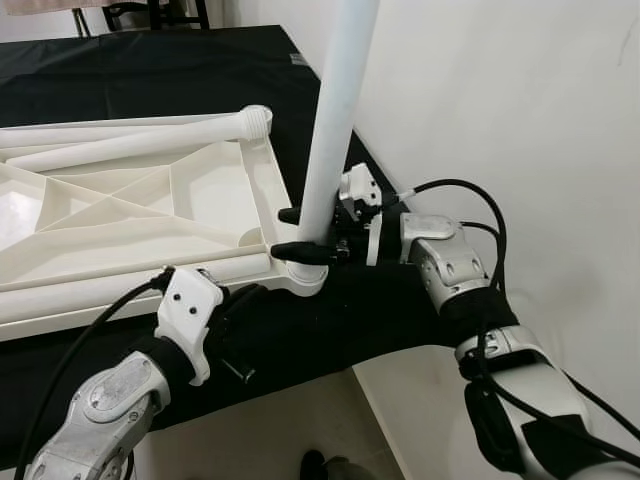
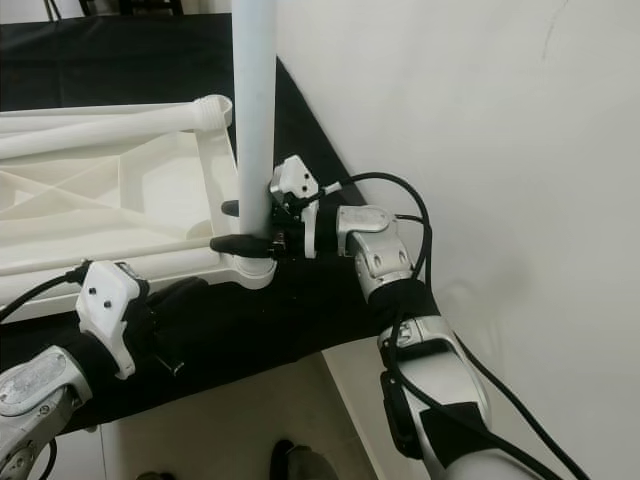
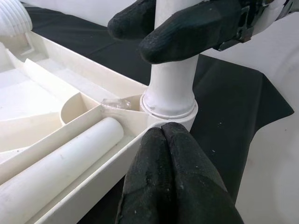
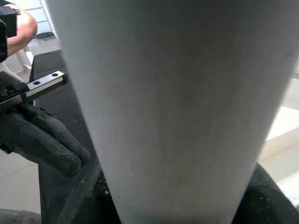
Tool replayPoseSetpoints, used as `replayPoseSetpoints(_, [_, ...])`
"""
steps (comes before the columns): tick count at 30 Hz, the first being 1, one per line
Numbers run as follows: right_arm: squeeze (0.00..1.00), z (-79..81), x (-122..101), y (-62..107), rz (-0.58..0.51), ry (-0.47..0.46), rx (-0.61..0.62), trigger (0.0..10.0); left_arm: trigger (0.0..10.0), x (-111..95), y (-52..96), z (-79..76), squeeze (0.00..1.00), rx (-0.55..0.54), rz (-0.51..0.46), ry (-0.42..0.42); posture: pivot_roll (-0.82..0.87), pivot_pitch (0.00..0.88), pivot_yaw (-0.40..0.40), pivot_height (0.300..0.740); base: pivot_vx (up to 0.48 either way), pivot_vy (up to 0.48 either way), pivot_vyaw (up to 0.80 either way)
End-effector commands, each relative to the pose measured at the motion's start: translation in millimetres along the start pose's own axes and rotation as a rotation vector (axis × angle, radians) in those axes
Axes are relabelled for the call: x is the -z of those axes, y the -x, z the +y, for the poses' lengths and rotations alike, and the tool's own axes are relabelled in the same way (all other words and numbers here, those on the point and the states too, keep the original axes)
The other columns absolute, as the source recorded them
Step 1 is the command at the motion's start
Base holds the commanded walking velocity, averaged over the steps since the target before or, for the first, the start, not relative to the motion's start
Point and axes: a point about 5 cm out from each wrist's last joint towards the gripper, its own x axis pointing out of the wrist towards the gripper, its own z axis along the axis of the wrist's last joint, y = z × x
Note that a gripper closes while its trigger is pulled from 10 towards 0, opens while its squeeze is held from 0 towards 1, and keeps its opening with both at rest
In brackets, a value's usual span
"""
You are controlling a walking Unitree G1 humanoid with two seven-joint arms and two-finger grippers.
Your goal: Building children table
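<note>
White plastic tabletop [image 1: 130, 215] lies upside down on a black-draped surface [image 1: 150, 70], its ribbed underside up. One leg [image 1: 335, 120] stands upright in the corner socket [image 1: 300, 275] nearest the robot. The right pincer [image 1: 300, 232] is clamped on the leg just above the socket, one finger on each side, probably to keep it plumb while it is seated or twisted home. The left pincer [image 3: 170, 172] has its fingers pressed together, holding nothing; its tips hover near the tabletop's rim just beside the socket. Loose legs [image 1: 150, 140] lie across the tabletop, farther from the socket, one with a ribbed end [image 1: 256, 122]. Beyond the socket, to the robot's right, rises a plain white wall [image 1: 500, 100]; pale floor [image 1: 300, 420] shows below the surface's edge.
</note>
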Motion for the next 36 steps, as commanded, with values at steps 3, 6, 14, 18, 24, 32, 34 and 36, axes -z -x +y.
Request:
replayPoseSetpoints(3, [0.0,2.1,-0.2,2.9,0.001,0.0,-0.066,0.0,10.0,0.7,1.7,-3.6,0.0,0.002,0.006,-0.003,0.12,0.214,-0.158,0.74,0.0,0.0,0.0])
replayPoseSetpoints(6, [0.0,2.8,1.8,5.5,0.005,-0.001,-0.058,0.0,10.0,0.4,1.1,-4.3,0.0,0.003,0.004,-0.002,0.12,0.214,-0.162,0.74,0.0,0.0,0.0])
replayPoseSetpoints(14, [0.0,13.1,37.9,3.3,0.004,-0.08,0.396,0.0,10.0,2.0,2.0,-4.2,0.0,0.007,0.003,0.007,0.07,0.234,-0.164,0.74,0.0,0.0,0.0])
replayPoseSetpoints(18, [0.0,51.4,84.6,-5.3,0.082,-0.199,0.801,0.0,10.0,2.0,1.8,-4.8,0.0,0.02,0.006,0.012,0.07,0.241,-0.153,0.74,0.0,0.0,0.0])
replayPoseSetpoints(24, [0.0,51.4,79.0,-16.6,0.113,-0.107,0.775,0.0,10.0,3.0,0.1,-5.0,0.0,0.027,0.007,0.015,0.06,0.232,-0.148,0.74,0.0,0.0,0.0])
replayPoseSetpoints(32, [0.78,56.0,69.6,-31.0,0.064,-0.177,0.573,10.0,10.0,0.7,-2.9,-6.9,0.0,0.041,-0.001,0.014,0.07,0.23,-0.14,0.74,0.0,0.0,0.0])
replayPoseSetpoints(34, [0.78,57.8,68.0,-31.7,0.063,-0.177,0.575,10.0,10.0,0.5,-2.9,-6.7,0.0,0.041,-0.002,0.014,0.07,0.23,-0.14,0.74,0.0,0.0,0.0])
replayPoseSetpoints(36, [1.0,47.0,45.2,-32.1,-0.015,-0.123,0.472,10.0,10.0,1.5,-2.7,-7.9,0.0,0.042,0.002,0.013,0.09,0.233,-0.139,0.74,0.0,0.0,0.0])
